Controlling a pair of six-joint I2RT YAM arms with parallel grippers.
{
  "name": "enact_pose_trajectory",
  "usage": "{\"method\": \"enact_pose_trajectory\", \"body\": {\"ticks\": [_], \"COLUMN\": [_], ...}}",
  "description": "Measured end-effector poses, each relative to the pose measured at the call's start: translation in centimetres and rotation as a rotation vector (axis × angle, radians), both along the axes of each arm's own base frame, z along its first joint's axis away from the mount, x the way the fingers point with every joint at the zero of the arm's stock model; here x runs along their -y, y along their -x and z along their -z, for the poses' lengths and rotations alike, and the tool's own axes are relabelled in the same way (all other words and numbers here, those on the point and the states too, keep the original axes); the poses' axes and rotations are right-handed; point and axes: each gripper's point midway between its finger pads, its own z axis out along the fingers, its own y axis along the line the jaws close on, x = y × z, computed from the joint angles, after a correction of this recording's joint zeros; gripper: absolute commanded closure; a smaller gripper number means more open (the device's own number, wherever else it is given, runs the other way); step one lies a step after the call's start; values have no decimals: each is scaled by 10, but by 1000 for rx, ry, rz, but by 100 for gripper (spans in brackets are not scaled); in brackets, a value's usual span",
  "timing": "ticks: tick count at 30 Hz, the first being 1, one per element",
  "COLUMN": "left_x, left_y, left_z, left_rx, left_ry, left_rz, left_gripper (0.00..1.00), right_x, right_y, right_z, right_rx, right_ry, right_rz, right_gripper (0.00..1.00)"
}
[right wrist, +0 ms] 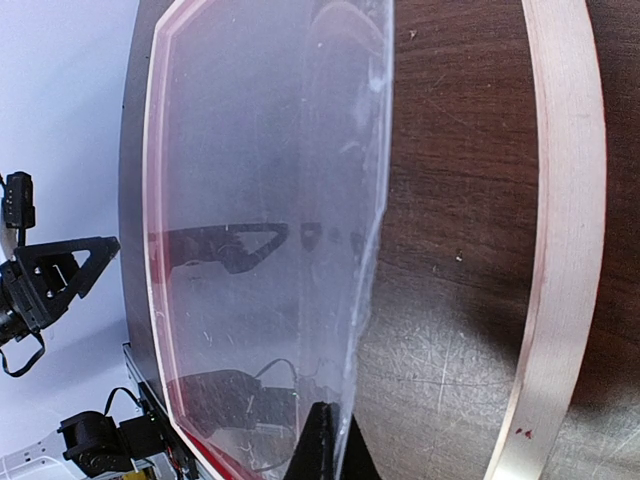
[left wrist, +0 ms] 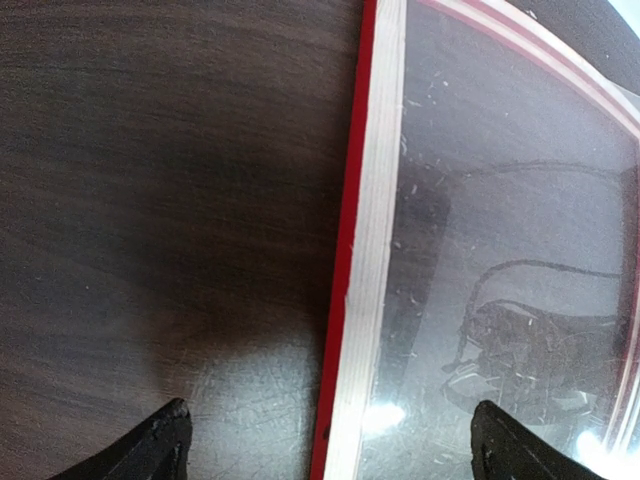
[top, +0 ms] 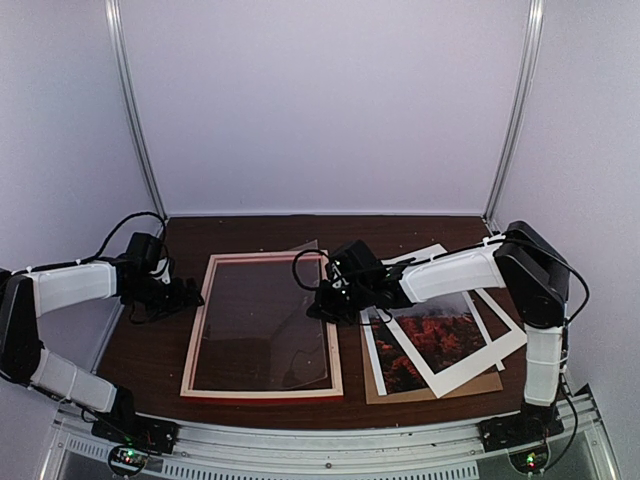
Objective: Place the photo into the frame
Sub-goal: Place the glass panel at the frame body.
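Note:
The frame (top: 200, 345) lies face down on the table, pale wood back up, red edge at the front. A clear sheet (top: 265, 320) sits tilted inside it, right edge raised. My right gripper (top: 322, 305) is shut on that raised edge; in the right wrist view the fingers (right wrist: 335, 445) pinch the sheet (right wrist: 270, 200) beside the frame's right rail (right wrist: 560, 250). My left gripper (top: 190, 296) is open, its jaws either side of the frame's left rail (left wrist: 375, 230), not touching it. The photo (top: 445, 335) lies to the right of the frame, among overlapping white-bordered sheets.
A brown backing board (top: 470, 385) lies under the sheets at the right. The dark wood table (top: 150, 350) is walled by white panels at the back and sides. Cables trail from both wrists.

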Motion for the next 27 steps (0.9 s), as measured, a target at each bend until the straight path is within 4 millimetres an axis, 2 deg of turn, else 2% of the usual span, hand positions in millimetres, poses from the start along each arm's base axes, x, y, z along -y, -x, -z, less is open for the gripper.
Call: {"method": "enact_pose_trajectory", "body": {"ticks": [27], "left_x": [0], "left_y": [0], "left_z": [0], "left_rx": [0], "left_ry": [0], "left_rz": [1], "left_gripper": [2], "right_x": [2], "right_y": [-1], "right_z": [1], "right_rx": [11], "right_ry": [20], "right_rz": [-6], "right_gripper": [100]}}
